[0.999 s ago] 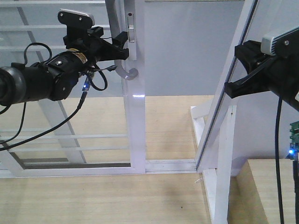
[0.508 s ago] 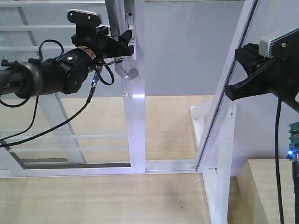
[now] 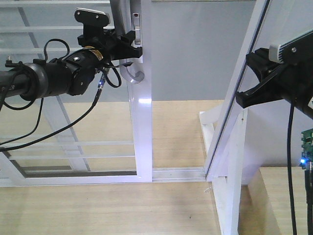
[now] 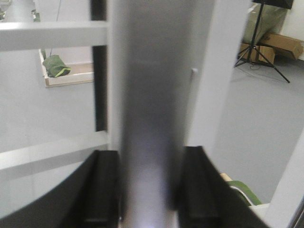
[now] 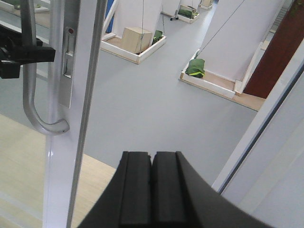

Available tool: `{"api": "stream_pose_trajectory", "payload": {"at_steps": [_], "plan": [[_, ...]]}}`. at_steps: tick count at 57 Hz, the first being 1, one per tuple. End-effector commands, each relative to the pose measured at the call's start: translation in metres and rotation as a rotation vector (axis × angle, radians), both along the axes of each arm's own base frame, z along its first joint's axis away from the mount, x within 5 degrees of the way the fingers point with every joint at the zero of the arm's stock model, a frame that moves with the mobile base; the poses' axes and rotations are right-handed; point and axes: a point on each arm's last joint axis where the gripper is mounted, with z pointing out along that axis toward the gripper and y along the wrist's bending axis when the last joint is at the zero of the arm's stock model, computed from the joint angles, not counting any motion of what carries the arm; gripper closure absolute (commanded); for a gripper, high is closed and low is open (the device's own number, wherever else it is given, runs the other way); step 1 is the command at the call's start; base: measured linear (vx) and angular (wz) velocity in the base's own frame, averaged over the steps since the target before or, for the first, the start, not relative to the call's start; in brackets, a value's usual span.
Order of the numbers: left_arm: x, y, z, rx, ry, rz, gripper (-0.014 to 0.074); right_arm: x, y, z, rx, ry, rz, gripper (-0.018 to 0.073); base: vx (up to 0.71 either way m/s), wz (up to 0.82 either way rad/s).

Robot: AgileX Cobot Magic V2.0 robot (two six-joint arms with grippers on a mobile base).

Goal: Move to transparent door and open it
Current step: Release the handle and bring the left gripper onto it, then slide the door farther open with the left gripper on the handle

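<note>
Closest to us, at the lower middle of its own wrist view, the right gripper (image 5: 152, 159) has its two black fingers pressed flat together with nothing between them. In the front view it hangs at the right edge, just beside the slanted white panel frame (image 3: 230, 127) and apart from the work.

Further in, at the upper left of the front view, the left gripper (image 3: 131, 45) has hold of the grey handle (image 3: 134, 76). Its wrist view shows the tube running straight up the middle of the frame, with a black finger (image 4: 102, 185) on either side and no gap that we can make out. We therefore read it as clamped on the straight upper run of the handle, above the curved foot.

The handle sits on the edge post of the transparent door (image 3: 142, 137). The door fills the left half of the front view, its thin white bars crossing the glass. From the post's foot, the floor track (image 3: 178, 172) runs rightward to the slanted frame, and light tan wood floor shows beyond.

We judge that the approach is finished and the opening step is under way. The grasp is made, and what remains is sliding the panel. The next move calls for a steady pull along the track, toward the left of the frame, with the wrist held square so the round tube does not twist out of the fingers.

Farthest off, through the opening, we see a green bundle (image 5: 194, 68) lying in a shallow tray at the upper middle of the right wrist view.
</note>
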Motion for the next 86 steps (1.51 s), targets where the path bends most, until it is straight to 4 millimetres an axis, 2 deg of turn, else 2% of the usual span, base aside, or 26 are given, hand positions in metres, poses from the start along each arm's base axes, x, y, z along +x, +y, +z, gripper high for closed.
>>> {"api": "stream_pose_trajectory", "payload": {"at_steps": [1,8,28,42,70,86], "plan": [[-0.001,0.003,0.049,-0.097,-0.175,0.009,0.044,-0.001,0.001,0.021,0.03,-0.118,0.016,0.0565,0.0,0.0],[-0.001,0.003,0.049,-0.099,-0.177,0.009,0.0607,-0.001,0.0,0.021,0.029,-0.115,0.015,0.0565,0.0,0.0],[-0.004,0.004,0.053,-0.082,-0.143,0.013,0.0602,-0.001,0.0,0.02,0.028,-0.112,0.014,0.0565,0.0,0.0],[-0.002,0.031,0.07,-0.071,-0.127,0.072,0.0603,-0.001,0.0,0.02,0.027,-0.111,0.014,0.0565,0.0,0.0],[0.008,0.072,0.07,-0.041,-0.084,0.165,0.0603,-0.001,0.0,0.02,0.029,-0.111,0.014,0.0565,0.0,0.0],[0.003,0.096,0.086,0.067,-0.085,0.205,0.0603,-0.001,0.0,0.02,0.029,-0.111,0.014,0.0565,0.0,0.0]]}}
